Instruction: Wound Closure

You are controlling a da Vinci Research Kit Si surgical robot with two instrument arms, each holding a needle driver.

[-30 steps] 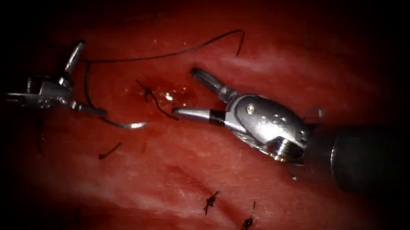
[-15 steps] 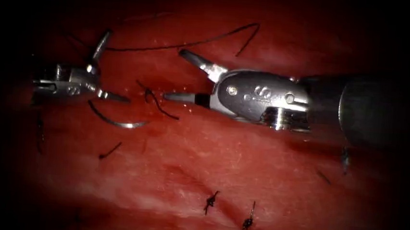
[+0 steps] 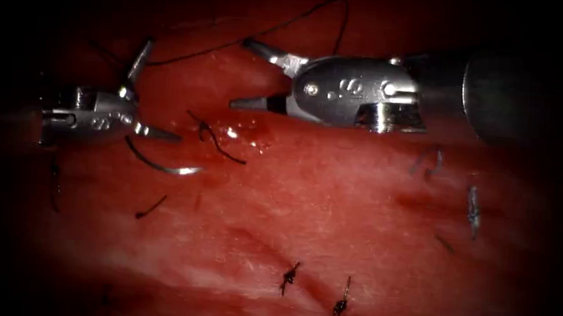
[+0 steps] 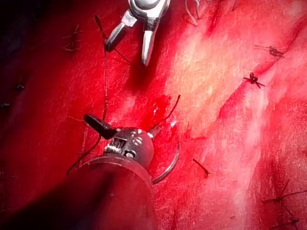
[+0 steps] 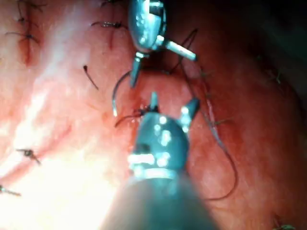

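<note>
Left arm's small silver two-jaw tool [image 3: 146, 92]: jaws spread wide, pinching nothing. Black thread [image 3: 236, 42] runs by tip of its upper jaw; cannot tell if touching.

Right arm's big silver two-jaw tool [image 3: 248, 73]: jaws spread apart, holding nothing, above red wet pork tissue [image 3: 331, 201].

Thin curved silver needle [image 3: 159, 163] lies loose on tissue, just under left tool's lower jaw, on left side. Not stuck in tissue as far as seen.

Short black cut thread ends [image 3: 213, 140] between tools. Two small black knots [image 3: 289, 277] lower down on dark cut line [image 3: 256, 242].
</note>
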